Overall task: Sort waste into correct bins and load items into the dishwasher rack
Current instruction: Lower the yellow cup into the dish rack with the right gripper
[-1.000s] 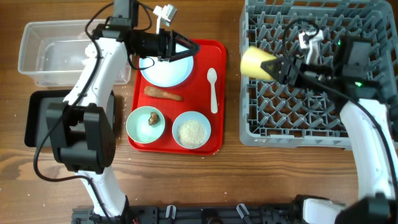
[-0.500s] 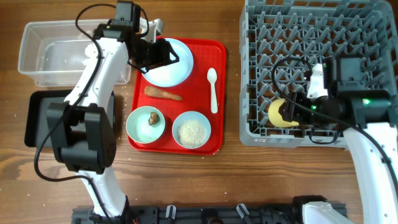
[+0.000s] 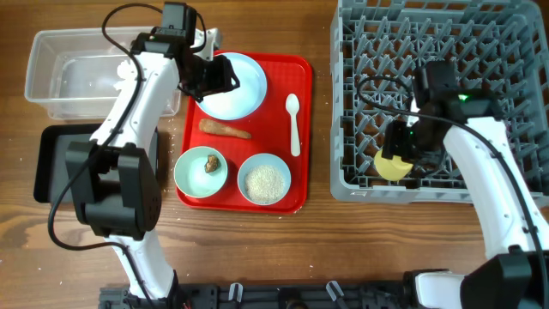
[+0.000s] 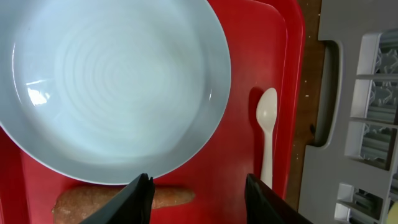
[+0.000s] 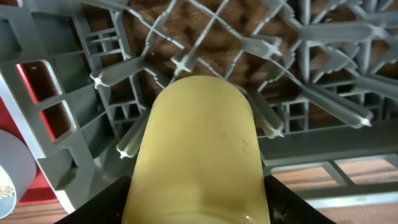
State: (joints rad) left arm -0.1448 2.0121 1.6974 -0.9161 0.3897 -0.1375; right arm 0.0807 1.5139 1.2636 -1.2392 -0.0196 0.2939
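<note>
The yellow cup (image 3: 391, 165) sits low among the pegs in the left front corner of the grey rack (image 3: 506, 51). It is clamped in the right gripper (image 3: 401, 151), whose arm reaches over it and hides part of it from overhead. The right wrist view shows what that view cannot: the cup's side fills the space between both fingers (image 5: 115, 202), with pegs crowding its far end and the rack's wall just beside it. Across a strip of bare desk (image 3: 319, 240) lies the red tray (image 3: 298, 67), carrying the plate (image 3: 247, 93), the spoon (image 3: 293, 124), an orange-brown stick of food (image 3: 226, 130), a bowl (image 3: 190, 178) with a brown lump (image 3: 212, 163), and a bowl of rice (image 3: 264, 181). The left gripper (image 3: 228, 75) hangs over the plate, fingers apart and holding nothing. Its wrist view shows the stick partly behind one finger. A clear tub (image 3: 51, 77) and a black tray (image 3: 45, 163) lie left of the red tray.
</note>
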